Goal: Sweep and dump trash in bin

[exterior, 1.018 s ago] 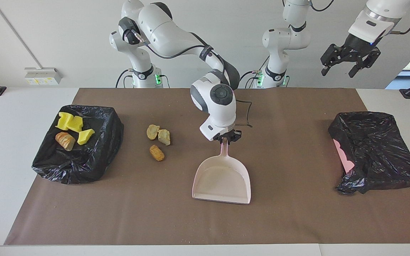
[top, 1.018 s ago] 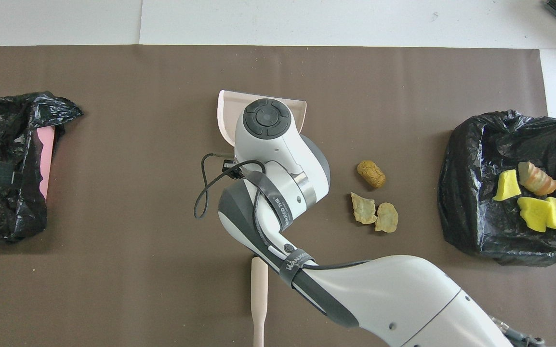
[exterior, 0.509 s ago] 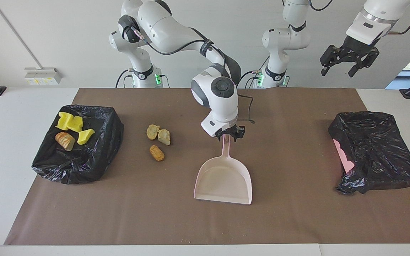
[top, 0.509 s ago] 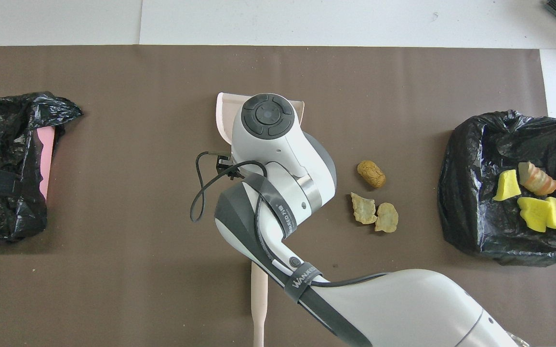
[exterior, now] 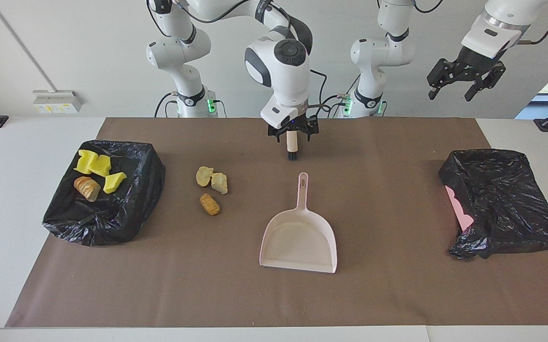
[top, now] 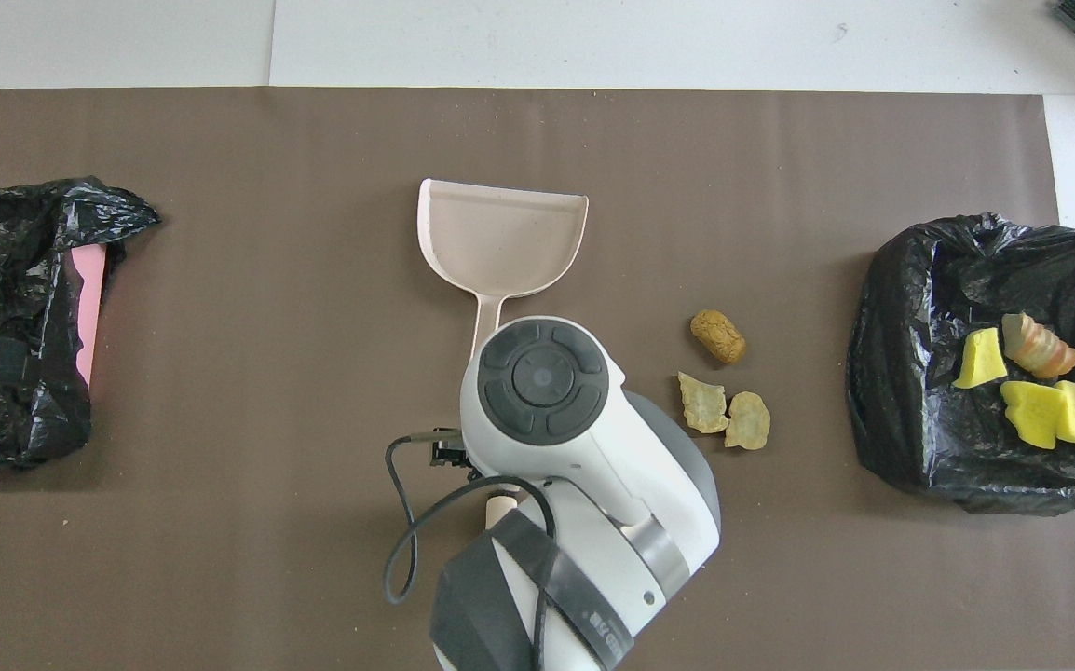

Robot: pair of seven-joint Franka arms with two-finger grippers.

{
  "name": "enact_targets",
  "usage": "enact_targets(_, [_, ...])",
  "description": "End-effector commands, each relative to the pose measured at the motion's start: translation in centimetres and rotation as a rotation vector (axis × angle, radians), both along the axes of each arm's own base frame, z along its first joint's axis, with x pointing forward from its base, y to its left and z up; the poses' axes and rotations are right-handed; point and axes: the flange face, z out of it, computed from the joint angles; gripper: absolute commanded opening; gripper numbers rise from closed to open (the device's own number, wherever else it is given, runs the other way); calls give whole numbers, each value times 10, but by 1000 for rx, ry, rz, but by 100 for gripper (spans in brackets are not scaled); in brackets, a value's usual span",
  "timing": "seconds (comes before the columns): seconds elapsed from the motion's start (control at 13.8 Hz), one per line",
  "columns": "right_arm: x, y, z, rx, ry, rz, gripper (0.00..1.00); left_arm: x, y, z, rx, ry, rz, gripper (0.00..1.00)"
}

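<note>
- Three bread chunks (exterior: 219, 183) lie on the mat (exterior: 397, 294) beside the empty dustpan (exterior: 298, 237), toward the right arm's end. Four more pieces sit in the lined bin (exterior: 131, 209), farther that way.
- Right gripper (exterior: 292, 135) hangs empty with fingers spread over the pale brush handle (exterior: 292, 141), clear of the dustpan.
- Left gripper (exterior: 466, 78) waits high, fingers spread.
- You should expect the brush pickup next: lower, close on the handle, then sweep the chunks into the dustpan.
</note>
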Motion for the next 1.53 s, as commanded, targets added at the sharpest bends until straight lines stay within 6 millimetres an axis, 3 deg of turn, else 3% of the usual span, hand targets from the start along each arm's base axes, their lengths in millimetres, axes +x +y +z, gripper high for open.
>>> enact_targets(0.0, [-63, -10, -17, 14, 49, 17, 100, 1, -10, -4, 18, -43, -20, 100])
enact_targets(0.22, [-126, -11, -38, 51, 44, 17, 100, 22, -44, -21, 5, -95, -84, 100])
enact_targets(0.36, [-165, 7, -67, 48, 37, 6, 100, 27, -87, -50, -4, -116, -155, 100])
enact_targets(0.58, [-200, 17, -111, 24, 36, 14, 100, 35, -146, -102, -13, -117, -202, 100])
enact_targets(0.73, [-211, 11, -127, 3, 42, 20, 100, 38, -185, -138, -23, -130, -212, 100])
enact_targets(1.02, [-212, 12, -129, 6, 42, 17, 100, 45, -261, -218, -20, -113, -199, 100])
enact_targets(1.09, [-213, 12, -129, 1, 47, 21, 82, 52, -279, -242, -37, -138, -164, 100])
enact_targets(1.16, [-215, 13, -129, 1, 47, 26, 32, 52, -291, -258, -40, -140, -169, 100])
enact_targets(1.24, [-214, 14, -131, -1, 50, 28, 2, 48, -304, -271, -38, -133, -186, 100])
enact_targets(1.45, [-209, 15, -133, 0, 53, 36, 0, 44, -320, -299, -44, -134, -148, 100])
